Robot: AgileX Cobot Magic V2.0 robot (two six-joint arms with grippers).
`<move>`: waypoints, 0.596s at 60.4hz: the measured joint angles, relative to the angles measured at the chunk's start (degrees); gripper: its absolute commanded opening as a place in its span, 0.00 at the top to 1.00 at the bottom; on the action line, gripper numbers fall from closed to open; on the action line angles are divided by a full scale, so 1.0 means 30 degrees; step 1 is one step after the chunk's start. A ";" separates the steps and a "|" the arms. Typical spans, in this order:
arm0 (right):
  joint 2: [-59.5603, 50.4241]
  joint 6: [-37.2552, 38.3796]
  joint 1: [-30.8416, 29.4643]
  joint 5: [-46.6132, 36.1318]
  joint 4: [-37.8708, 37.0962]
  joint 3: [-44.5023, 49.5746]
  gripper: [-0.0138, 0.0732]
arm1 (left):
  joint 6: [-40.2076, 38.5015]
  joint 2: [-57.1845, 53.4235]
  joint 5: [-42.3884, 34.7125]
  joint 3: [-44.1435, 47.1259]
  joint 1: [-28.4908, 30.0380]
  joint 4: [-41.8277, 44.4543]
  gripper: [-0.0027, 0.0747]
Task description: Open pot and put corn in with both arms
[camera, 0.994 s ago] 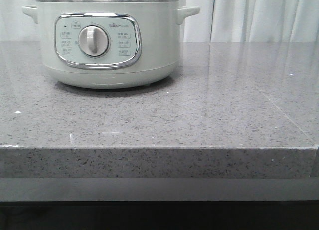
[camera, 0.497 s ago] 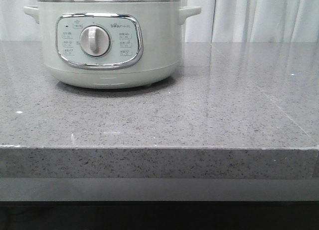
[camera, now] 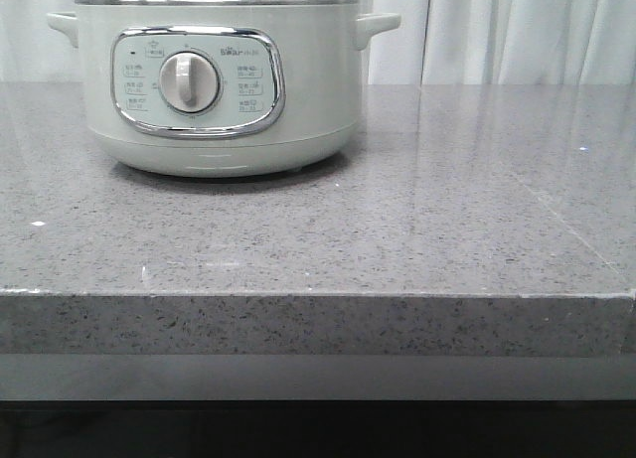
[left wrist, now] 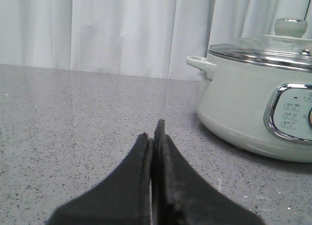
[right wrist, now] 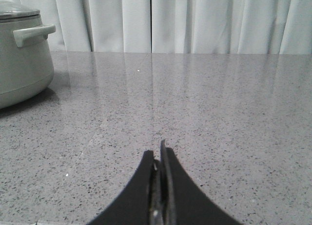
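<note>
The pot (camera: 217,80), pale grey-green with a chrome-framed panel and white dial, stands at the back left of the grey stone counter (camera: 397,229). Its glass lid with a knob (left wrist: 290,26) is on, seen in the left wrist view. The pot also shows in the left wrist view (left wrist: 243,108) and at the edge of the right wrist view (right wrist: 22,64). My left gripper (left wrist: 152,132) is shut and empty, low over the counter beside the pot. My right gripper (right wrist: 157,152) is shut and empty over the bare counter. The corn is out of view. Neither gripper shows in the front view.
White curtains (camera: 517,31) hang behind the counter. The counter's front edge (camera: 318,295) runs across the front view, with a dark gap below it.
The front view shifted slightly between the earliest frame and now, so the pot sits a few pixels further right. My right gripper moved down.
</note>
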 measured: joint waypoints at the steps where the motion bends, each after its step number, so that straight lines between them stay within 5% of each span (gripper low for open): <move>1: 0.0000 0.0000 -0.0001 0.0000 0.0000 0.0000 0.92 | 0.0000 0.0000 0.0000 0.0000 0.0000 0.0000 0.99; 36: 0.0000 0.0000 -0.0171 0.0737 0.0000 0.0000 0.92 | 0.0000 0.0000 0.0000 0.0000 0.0000 0.0000 0.99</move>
